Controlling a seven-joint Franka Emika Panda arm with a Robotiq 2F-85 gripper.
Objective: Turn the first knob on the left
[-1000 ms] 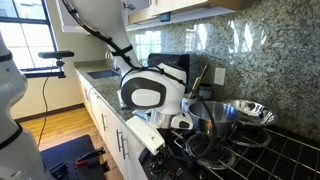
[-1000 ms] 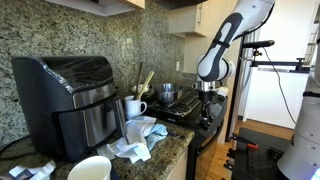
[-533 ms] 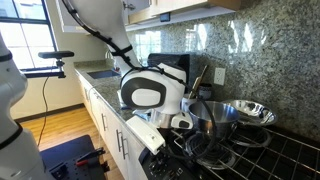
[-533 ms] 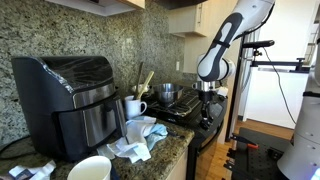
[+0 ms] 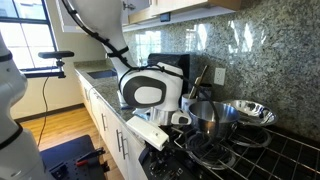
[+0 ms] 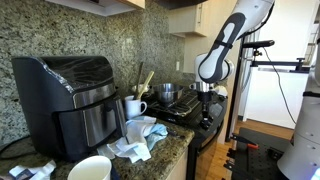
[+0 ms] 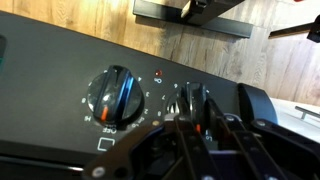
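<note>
1. In the wrist view the tool [image 7: 196,97] is at the stove's black front panel [image 7: 60,70]. Its fingers [image 7: 186,112] are nearly together, and I cannot tell whether they clamp anything.
2. A black knob [image 7: 113,95] with a red-and-blue stripe sits just left of the tool, apart from it. A small red light [image 7: 158,74] lies between them.
3. In an exterior view the tool is low at the stove's front edge, near a steel pot [image 5: 213,116].

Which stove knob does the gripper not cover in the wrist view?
The black round knob with the blue-red stripe, clear beside the gripper; the other knob sits mostly hidden behind its fingers.
</note>
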